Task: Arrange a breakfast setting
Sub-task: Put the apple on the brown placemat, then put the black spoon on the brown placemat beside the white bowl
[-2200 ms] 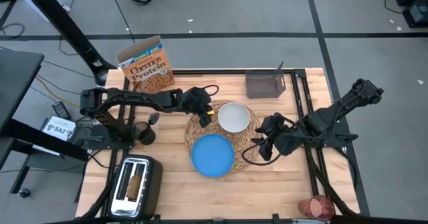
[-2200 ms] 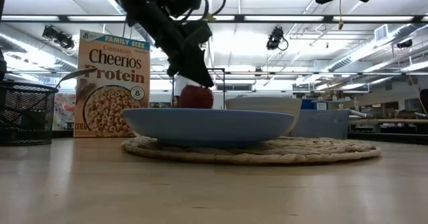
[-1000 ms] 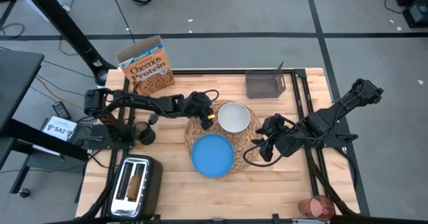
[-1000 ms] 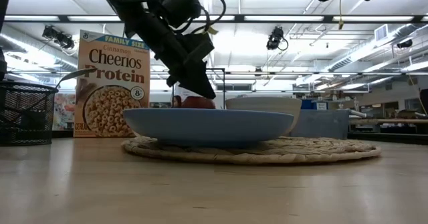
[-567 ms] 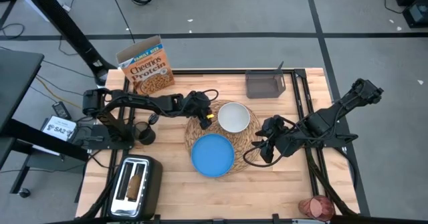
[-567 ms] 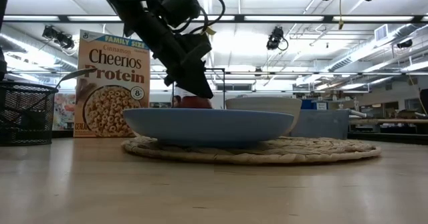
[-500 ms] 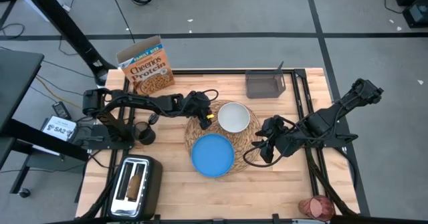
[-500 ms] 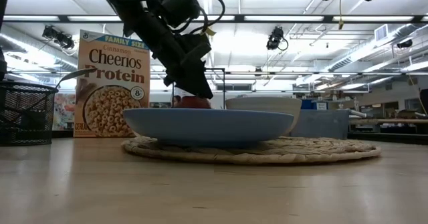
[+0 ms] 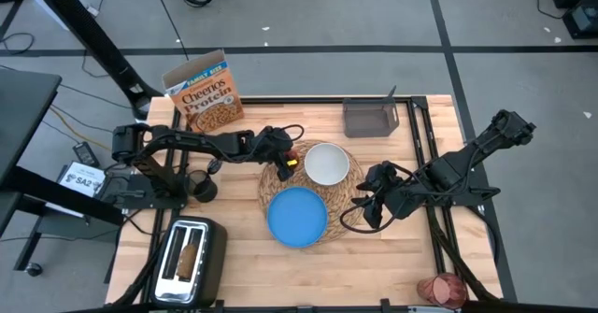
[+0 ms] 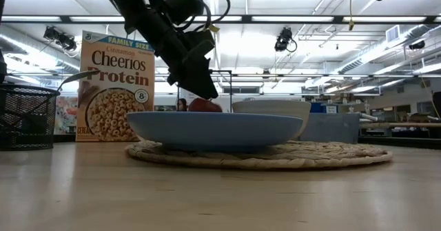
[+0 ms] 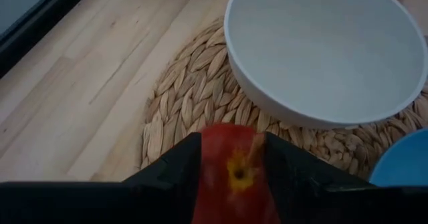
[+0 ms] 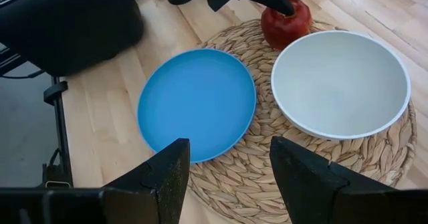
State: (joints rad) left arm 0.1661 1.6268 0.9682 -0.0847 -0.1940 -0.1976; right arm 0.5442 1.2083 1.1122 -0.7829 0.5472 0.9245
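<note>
— Red apple [image 12: 285, 23]: where is it?
— On the round woven straw placemat [image 9: 346, 197], just beside the small white bowl [image 9: 327, 163]; the left gripper [image 11: 231, 158] has its fingers partly open over it.
— The low view?
— The blue plate [image 10: 215, 129] hides most of it.
— The right gripper [image 12: 227, 160]?
— Fingers spread apart, near the placemat's edge. Bowl and plate hold nothing.

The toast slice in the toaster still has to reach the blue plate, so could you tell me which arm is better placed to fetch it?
Probably the left: the toaster stands on its side, while the right gripper waits across the placemat.
</note>
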